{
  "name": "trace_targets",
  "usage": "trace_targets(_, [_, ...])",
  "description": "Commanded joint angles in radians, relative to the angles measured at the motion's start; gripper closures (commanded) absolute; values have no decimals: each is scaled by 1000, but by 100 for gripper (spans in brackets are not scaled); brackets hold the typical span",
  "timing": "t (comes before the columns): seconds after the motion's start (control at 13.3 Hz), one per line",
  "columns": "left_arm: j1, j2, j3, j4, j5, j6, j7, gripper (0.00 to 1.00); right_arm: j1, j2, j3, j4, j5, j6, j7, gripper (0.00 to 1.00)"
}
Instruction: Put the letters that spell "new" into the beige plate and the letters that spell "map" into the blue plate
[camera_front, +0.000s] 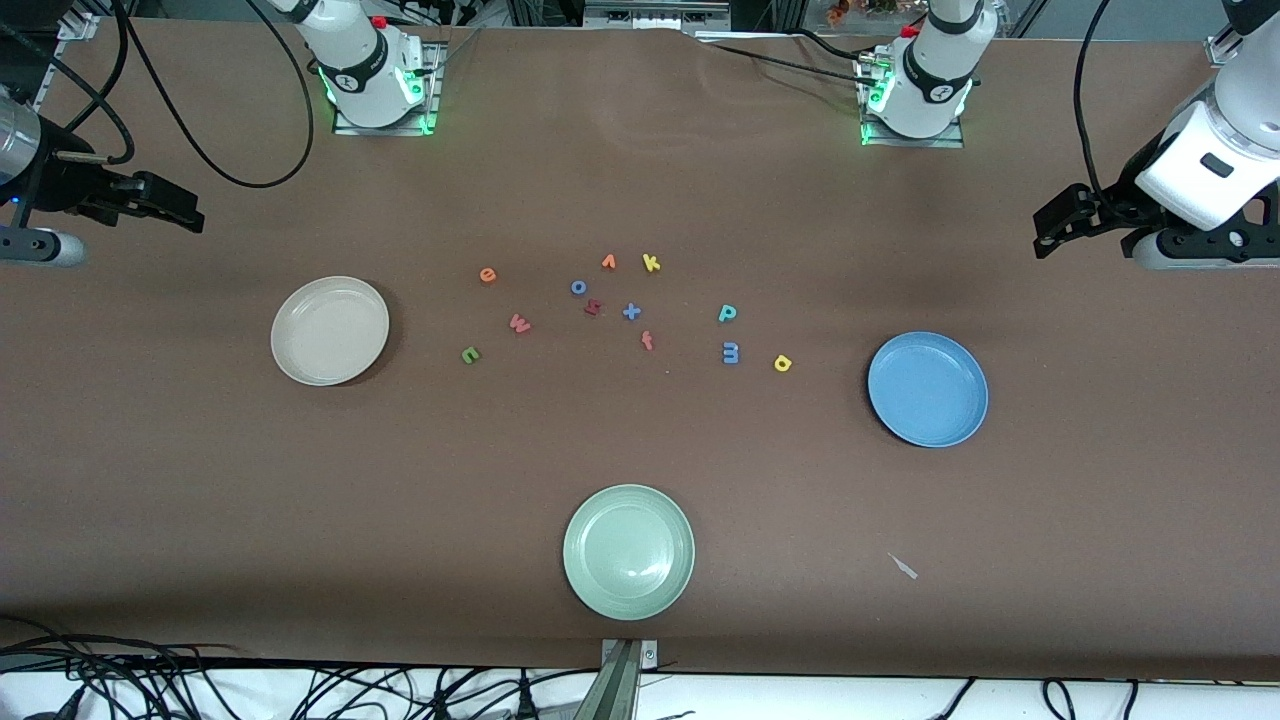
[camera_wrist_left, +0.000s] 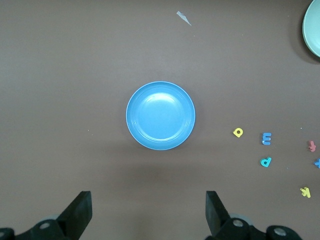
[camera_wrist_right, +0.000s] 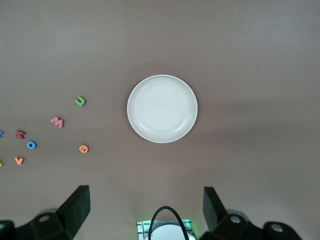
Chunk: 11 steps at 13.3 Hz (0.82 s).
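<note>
The empty beige plate (camera_front: 330, 330) (camera_wrist_right: 162, 108) lies toward the right arm's end, the empty blue plate (camera_front: 928, 389) (camera_wrist_left: 160, 115) toward the left arm's end. Between them on the table lie the orange e (camera_front: 487, 275), pink w (camera_front: 519, 323) and green n (camera_front: 470, 354) beside the beige plate. The teal p (camera_front: 727, 313), blue m (camera_front: 731, 352) and yellow a (camera_front: 783, 363) lie beside the blue plate. My right gripper (camera_front: 185, 212) (camera_wrist_right: 145, 200) hangs open and empty high over its table end. At the other end my left gripper (camera_front: 1047, 238) (camera_wrist_left: 148, 205) is likewise open and empty.
A pale green plate (camera_front: 628, 551) sits near the front edge. Other letters lie mid-table: orange v (camera_front: 608, 262), yellow k (camera_front: 651, 262), blue o (camera_front: 578, 287), a blue plus (camera_front: 631, 312), red f (camera_front: 647, 341). A small white scrap (camera_front: 903, 566) lies nearer the camera than the blue plate.
</note>
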Motion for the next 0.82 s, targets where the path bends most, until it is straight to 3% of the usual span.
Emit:
trace_targets(0.0, [6, 12, -4, 33, 26, -43, 27, 0, -3, -5, 7, 4, -3, -5, 1, 0])
trace_targets(0.75, [6, 12, -6, 36, 24, -55, 27, 0, -1, -6, 21, 7, -3, -9, -3, 0])
